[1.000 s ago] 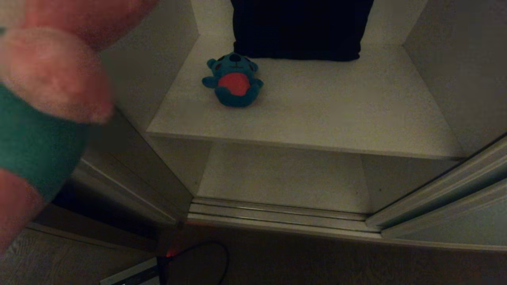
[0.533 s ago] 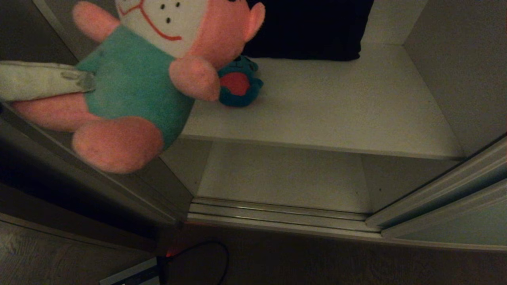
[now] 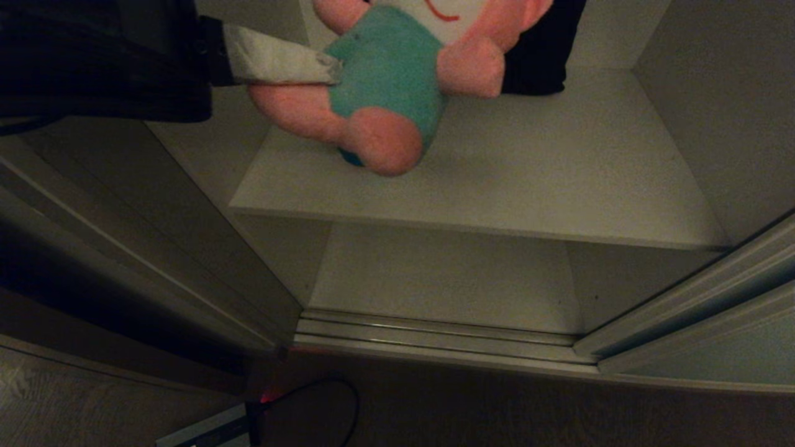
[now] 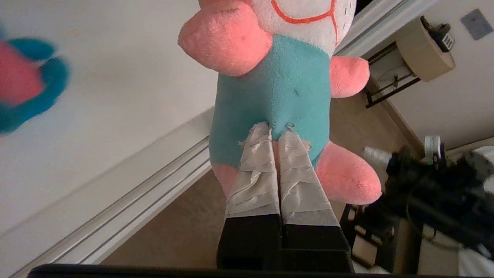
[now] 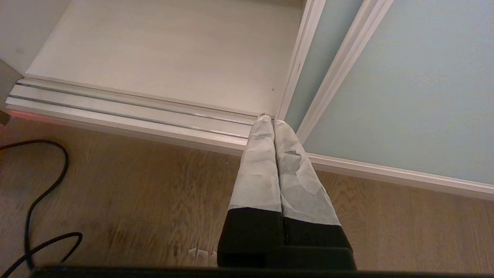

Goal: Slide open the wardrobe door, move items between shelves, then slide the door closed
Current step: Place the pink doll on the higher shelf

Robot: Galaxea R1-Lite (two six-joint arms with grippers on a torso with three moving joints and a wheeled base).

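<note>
Left gripper (image 3: pixel 332 73) comes in from the left of the upper shelf (image 3: pixel 559 186), clamped on the teal shirt of the pink plush (image 3: pixel 388 81), which hangs above the shelf's front-left part, no visible contact. Teal bear (image 4: pixel 27 83) lies on the same shelf, mostly hidden behind the pink plush in the head view. Sliding wardrobe door (image 5: pixel 405 85) stands pushed to the right of the shelf, opening clear. Right gripper (image 5: pixel 272 121) idle low near the door's bottom track, fingers pressed together, empty. Step looks like the item transfer. Next: lower the plush onto the shelf clear of the bear, then release.
</note>
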